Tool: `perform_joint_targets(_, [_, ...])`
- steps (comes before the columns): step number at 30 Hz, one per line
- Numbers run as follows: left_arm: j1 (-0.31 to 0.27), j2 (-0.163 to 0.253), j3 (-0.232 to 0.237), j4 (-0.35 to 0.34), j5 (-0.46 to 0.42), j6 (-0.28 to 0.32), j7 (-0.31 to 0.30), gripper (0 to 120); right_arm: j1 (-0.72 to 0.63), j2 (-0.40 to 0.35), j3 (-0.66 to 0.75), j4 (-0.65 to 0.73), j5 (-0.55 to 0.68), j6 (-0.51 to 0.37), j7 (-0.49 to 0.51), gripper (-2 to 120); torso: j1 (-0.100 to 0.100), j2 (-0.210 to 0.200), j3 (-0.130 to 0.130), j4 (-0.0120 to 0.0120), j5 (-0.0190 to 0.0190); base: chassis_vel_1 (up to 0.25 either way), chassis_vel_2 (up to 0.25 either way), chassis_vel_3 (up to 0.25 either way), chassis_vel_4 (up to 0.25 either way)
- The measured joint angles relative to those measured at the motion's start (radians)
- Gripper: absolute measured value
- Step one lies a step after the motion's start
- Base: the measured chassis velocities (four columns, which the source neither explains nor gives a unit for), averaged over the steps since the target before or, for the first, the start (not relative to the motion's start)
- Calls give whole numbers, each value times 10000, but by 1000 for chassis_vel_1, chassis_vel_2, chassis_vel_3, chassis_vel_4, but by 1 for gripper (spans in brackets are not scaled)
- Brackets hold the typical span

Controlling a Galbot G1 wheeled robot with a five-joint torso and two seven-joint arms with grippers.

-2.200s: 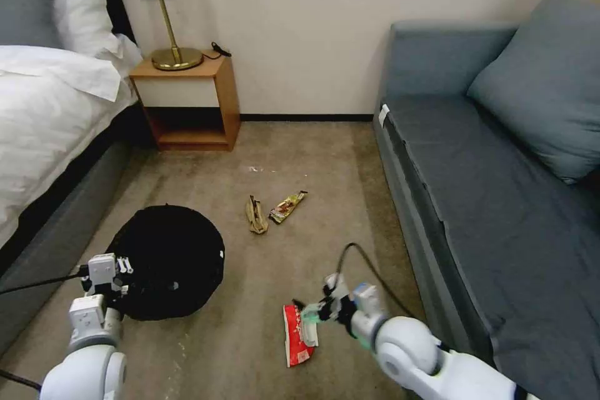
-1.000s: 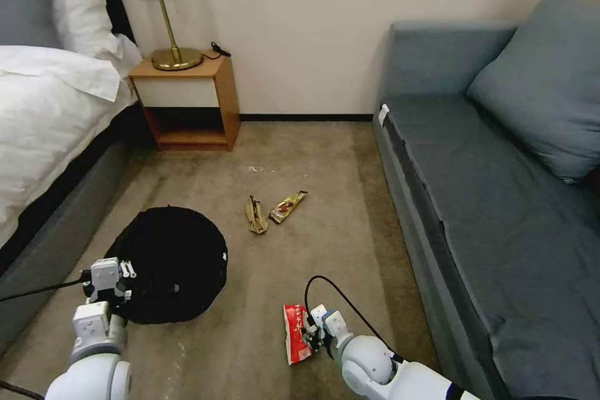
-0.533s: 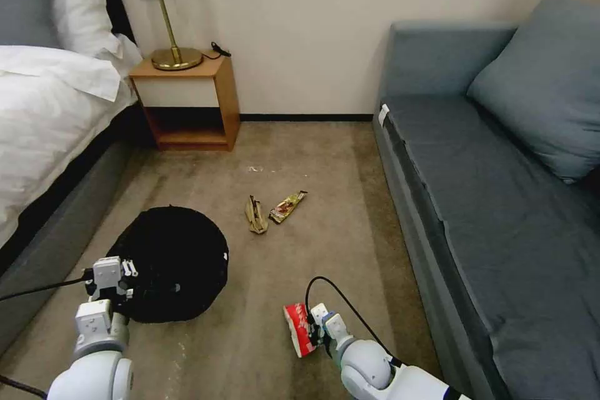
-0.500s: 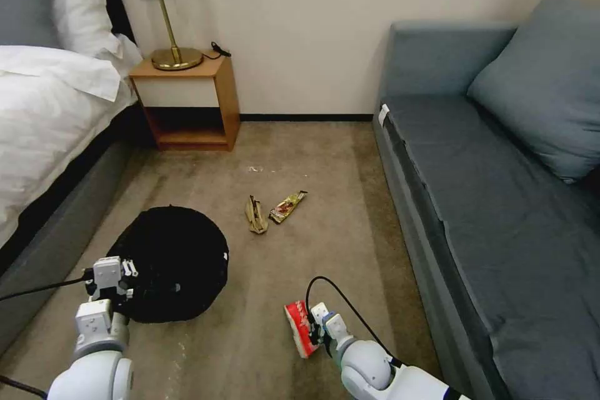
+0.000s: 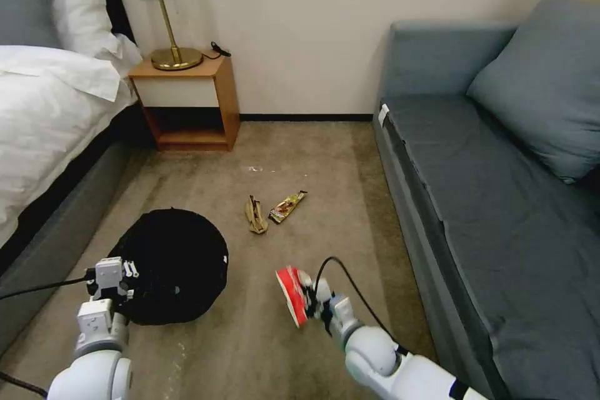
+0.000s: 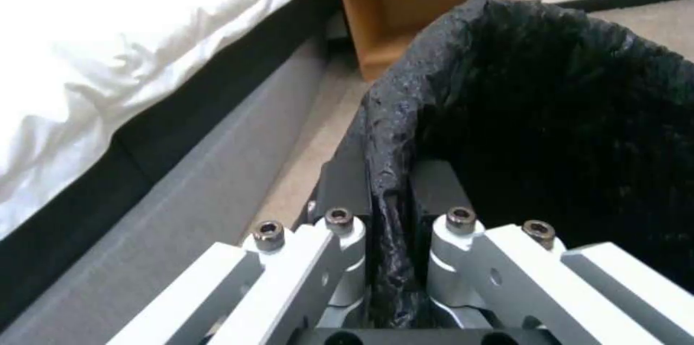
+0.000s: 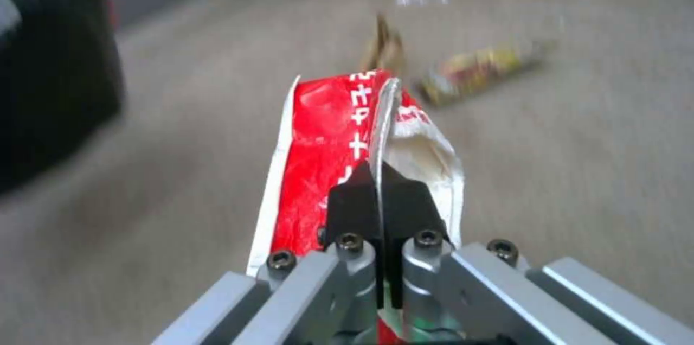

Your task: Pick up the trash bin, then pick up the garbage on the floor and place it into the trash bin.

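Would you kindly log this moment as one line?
left claw: shut on trash bin rim | right claw: shut on red-and-white wrapper, off carpet

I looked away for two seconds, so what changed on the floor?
The right hand pinched the red-and-white wrapper and lifted it off the carpet, toward the trash bin. The left hand stays clamped on the bin's rim. Banana peel and gold snack wrapper lie unmoved.
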Motion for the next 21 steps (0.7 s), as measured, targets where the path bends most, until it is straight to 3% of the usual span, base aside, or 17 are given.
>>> perform_joint_targets(5, [-45, 14, 39, 77, 2, -35, 37, 7, 788, 43, -595, -14, 255, 1527, -531, 0, 0, 1, 0, 0, 0, 0, 0, 0, 0])
perform_joint_targets(12, [-68, -58, 83, 110, 44, -49, 63, 7, 2065, 480, -1864, -485, 797, 2859, -753, 0, 0, 1, 0, 0, 0, 0, 0, 0, 0])
perform_joint_targets(16, [-36, -204, 121, 110, 174, -207, 130, 7, 2842, 1206, -2716, -999, 1114, 3731, -1387, 0, 0, 0, 0, 1, -1, 0, 0, 0, 0])
perform_joint_targets(21, [-19, -257, 110, 110, 239, -266, 146, 7, 3211, 1920, -3235, -1609, 1037, 4193, -1685, 0, 0, 0, 0, 1, -1, 0, 0, 0, 0])
